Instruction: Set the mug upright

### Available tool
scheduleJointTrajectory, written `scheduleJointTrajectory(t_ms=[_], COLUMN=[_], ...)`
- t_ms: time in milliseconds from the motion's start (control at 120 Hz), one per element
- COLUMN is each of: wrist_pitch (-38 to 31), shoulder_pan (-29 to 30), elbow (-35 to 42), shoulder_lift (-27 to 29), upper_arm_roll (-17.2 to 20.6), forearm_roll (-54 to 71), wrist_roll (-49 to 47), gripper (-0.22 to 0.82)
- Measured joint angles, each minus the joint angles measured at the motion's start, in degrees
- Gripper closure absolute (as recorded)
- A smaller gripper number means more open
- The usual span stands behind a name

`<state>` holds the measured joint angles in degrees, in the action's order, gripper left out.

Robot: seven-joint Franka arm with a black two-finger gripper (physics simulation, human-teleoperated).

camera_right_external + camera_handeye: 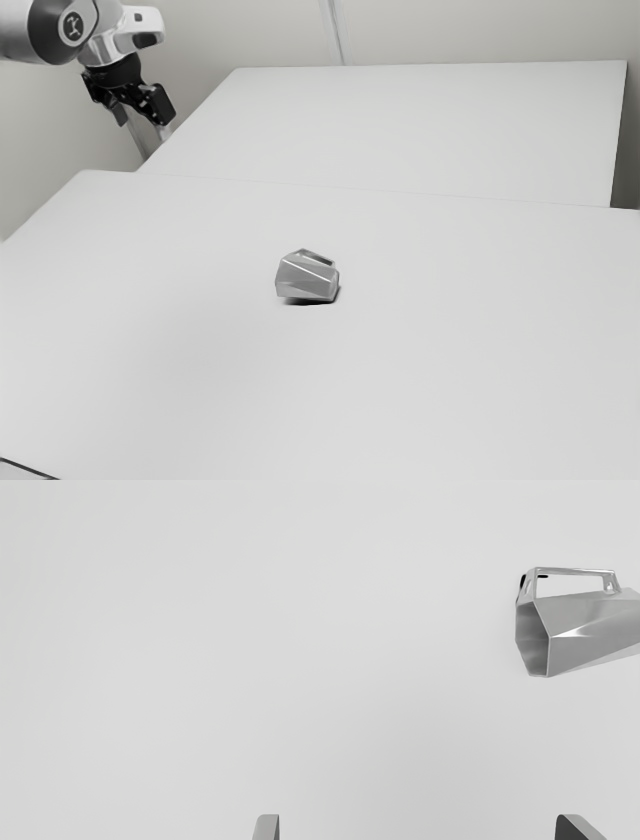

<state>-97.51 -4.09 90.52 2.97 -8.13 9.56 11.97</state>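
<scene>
High at the exterior view's upper left, the black gripper (146, 122) hangs well away from the mug. A silvery, faceted mug (307, 277) lies on its side on the white table (180, 380), around the middle of that view. In the wrist view the gripper (417, 825) is open, its two fingertips far apart with nothing between them. The mug (590, 617) shows there with its angular handle and hollow mouth visible, beyond the fingertips and off to one side; its base end is cut off by the picture's edge.
A second white surface (400, 125) stands behind the table in the exterior view, with pale walls around it. A thin dark line (28, 468) crosses the exterior view's lower left corner.
</scene>
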Motion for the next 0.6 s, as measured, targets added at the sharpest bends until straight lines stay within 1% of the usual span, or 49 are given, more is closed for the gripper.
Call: scheduleJointTrajectory(t_ms=[225, 300, 392, 467, 600], wrist_pitch=[-0.4, -0.4, -0.2, 0.1, 0.5], shoulder_pan=[0.4, 0.9, 2.3, 4.5, 11.5], elbow=[0.8, 1.1, 2.0, 2.8, 5.1], shoulder_lift=[-1.0, -2.4, -4.7, -7.2, -11.2], upper_arm_roll=[-0.2, -0.5, -0.6, -0.6, -0.7], forearm_roll=[-1.1, -3.6, -10.2, -16.2, -25.9], wrist_roll=[-0.8, -1.0, -1.2, -1.4, -1.6], gripper=[0.00, 0.00, 0.00, 0.00, 0.00])
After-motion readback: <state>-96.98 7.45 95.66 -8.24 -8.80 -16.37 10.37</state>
